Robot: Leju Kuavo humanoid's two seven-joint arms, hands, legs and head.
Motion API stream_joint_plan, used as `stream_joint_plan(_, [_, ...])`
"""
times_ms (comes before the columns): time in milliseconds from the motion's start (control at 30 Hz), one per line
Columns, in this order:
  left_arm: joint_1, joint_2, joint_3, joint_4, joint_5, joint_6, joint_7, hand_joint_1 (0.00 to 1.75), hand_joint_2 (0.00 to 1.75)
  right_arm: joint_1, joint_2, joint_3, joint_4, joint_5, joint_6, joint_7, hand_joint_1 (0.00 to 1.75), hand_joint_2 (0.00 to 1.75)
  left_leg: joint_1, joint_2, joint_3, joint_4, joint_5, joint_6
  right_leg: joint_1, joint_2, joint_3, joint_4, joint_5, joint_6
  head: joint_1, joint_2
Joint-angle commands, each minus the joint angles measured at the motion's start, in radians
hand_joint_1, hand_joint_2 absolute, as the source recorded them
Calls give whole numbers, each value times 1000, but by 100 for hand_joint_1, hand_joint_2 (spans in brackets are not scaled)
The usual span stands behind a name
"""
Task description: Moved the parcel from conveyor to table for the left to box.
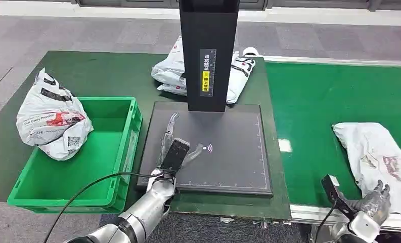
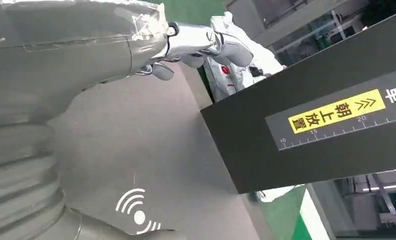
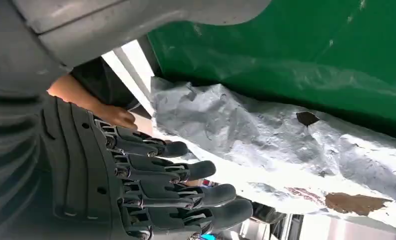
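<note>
Just beyond our right hand's (image 1: 374,201) spread, empty fingers (image 3: 186,172), the crumpled white plastic parcel (image 1: 377,152) lies on the green conveyor belt (image 1: 309,116), so we'd reach over its near edge, get a full wrap, then lift.

- Parcel (image 1: 377,157): crinkled, slightly glossy white plastic film.
- Belt (image 1: 314,106): glossy green, smooth.
- Crate (image 1: 118,147), left of the pad: smooth green plastic.
- Pad (image 1: 228,147): smooth matt dark grey.
- Left arm (image 1: 147,210): shiny silver metal.
</note>
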Motion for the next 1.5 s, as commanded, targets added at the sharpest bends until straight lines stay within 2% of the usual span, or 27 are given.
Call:
stream_joint_plan(33, [-44,10,35,56,5,-3,4,0,175,-41,3,-7,72,0,10,6,0,175,0,6,4,-1,-1,0,1,1,3,-2,0,-2,0,0])
stream_joint_plan(100, [-44,10,35,56,5,-3,4,0,175,-41,3,-7,72,0,10,6,0,175,0,3,1,0,-1,0,1,0,1,-1,0,-1,0,0])
stream_joint_plan(367, [-44,10,35,56,5,-3,4,0,175,-41,3,-7,72,0,10,6,0,175,1,5,4,-1,-1,0,2,0,3,-2,0,-2,0,0])
stream_joint_plan(533, [-48,13,37,56,7,-8,4,0,175,-73,-14,2,98,21,118,69,0,175,0,6,4,-1,-1,0,1,1,3,-1,0,-2,0,0])
stream_joint_plan(567, [-48,13,38,55,6,-7,4,0,175,-77,-17,-1,98,21,136,77,21,175,0,7,5,-2,-1,0,1,1,4,-2,0,-2,0,0])
stream_joint_plan(600, [-48,12,39,56,7,-6,4,0,175,-80,-18,0,99,24,145,84,175,175,0,5,3,0,-1,0,1,1,2,-1,0,-1,0,0])
stream_joint_plan(733, [-39,10,42,54,7,3,4,0,175,-91,-15,1,103,35,172,120,175,175,1,3,2,0,0,0,1,0,2,-1,0,-1,0,0])
stream_joint_plan(933, [-13,20,60,27,23,9,4,0,175,-135,-5,3,113,53,245,196,175,175,0,8,4,-1,-1,0,0,3,3,-1,1,-1,0,0])
stream_joint_plan(1067, [-23,30,67,16,35,-15,4,0,175,-143,-27,-7,112,45,288,170,175,175,0,5,4,-1,0,0,1,1,3,-1,0,-1,0,0])
stream_joint_plan(1333, [-26,32,69,19,36,-15,4,0,175,-148,-28,-12,108,46,263,141,175,175,0,5,4,-1,-1,0,1,1,3,-1,0,-1,0,0])
stream_joint_plan(1367, [-17,34,91,14,17,51,4,0,175,-197,141,-103,-122,-118,-94,-404,175,175,0,5,3,-1,-1,0,1,1,2,-1,0,-1,0,0])
stream_joint_plan(1400, [-17,34,91,14,17,51,4,0,175,-197,141,-103,-122,-118,-94,-404,175,175,0,5,4,-1,-1,0,1,2,3,-1,0,-1,0,0])
stream_joint_plan(1433, [-16,35,105,12,-4,51,4,0,175,-187,169,-121,-171,-141,-94,-483,175,175,0,10,5,-2,-1,0,1,5,4,-2,1,-2,0,0])
stream_joint_plan(1467, [-10,30,153,3,-77,51,4,0,175,-174,234,-164,-244,-200,-94,-652,175,175,0,17,4,-2,-2,-1,1,12,0,-1,3,-2,0,0])
stream_joint_plan(1500, [-7,24,178,-1,-113,51,4,0,175,-169,269,-180,-266,-229,-94,-750,175,175,0,9,1,-1,0,0,0,6,0,0,2,-1,0,0])
